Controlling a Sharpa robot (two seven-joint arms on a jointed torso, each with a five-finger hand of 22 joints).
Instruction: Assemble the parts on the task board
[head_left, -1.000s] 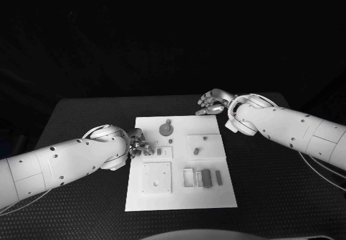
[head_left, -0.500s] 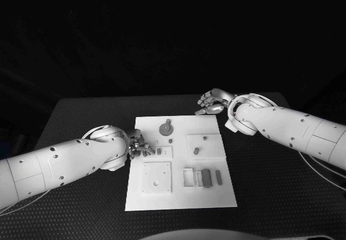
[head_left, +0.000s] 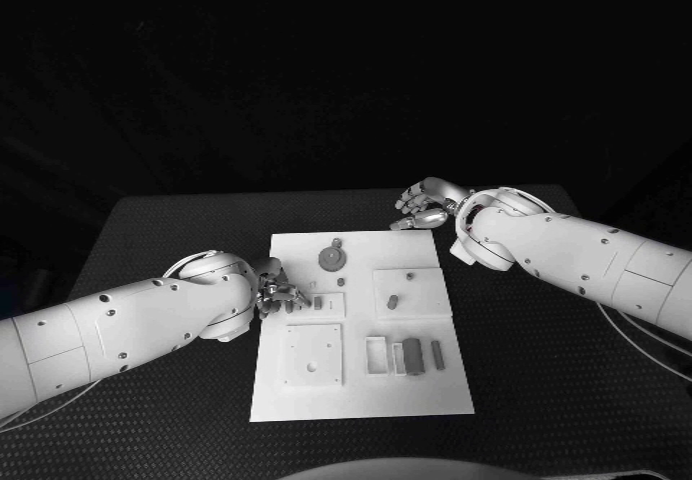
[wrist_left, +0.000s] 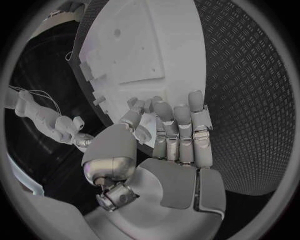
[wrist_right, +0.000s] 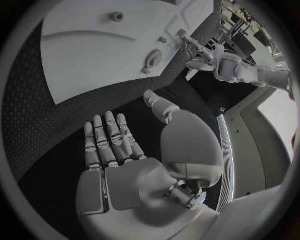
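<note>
The white task board (head_left: 361, 395) lies mid-table. On it are small grey parts: a round disc (head_left: 332, 259), a short peg (head_left: 410, 276), a stub (head_left: 391, 300) and dark bars (head_left: 414, 356). My left hand (head_left: 277, 295) is at the board's left edge beside a small part (head_left: 317, 301). In the left wrist view, the left hand (wrist_left: 169, 135) has its thumb and fingertips (wrist_left: 156, 106) drawn together over the board's rim (wrist_left: 137, 45). Whether a part sits between them is hidden. My right hand (head_left: 426, 205) hovers past the board's far right corner. In the right wrist view this hand (wrist_right: 119, 150) has its fingers apart and holds nothing.
Black textured table (head_left: 562, 360) surrounds the board on all sides. Raised white blocks (head_left: 313, 353) and a slotted holder (head_left: 378, 355) stand on the near half of the board. The right wrist view shows the disc (wrist_right: 152, 58) and my left hand (wrist_right: 194, 52) beyond it.
My left hand's fingers have drawn closer together at the board's left edge. The right hand has not moved.
</note>
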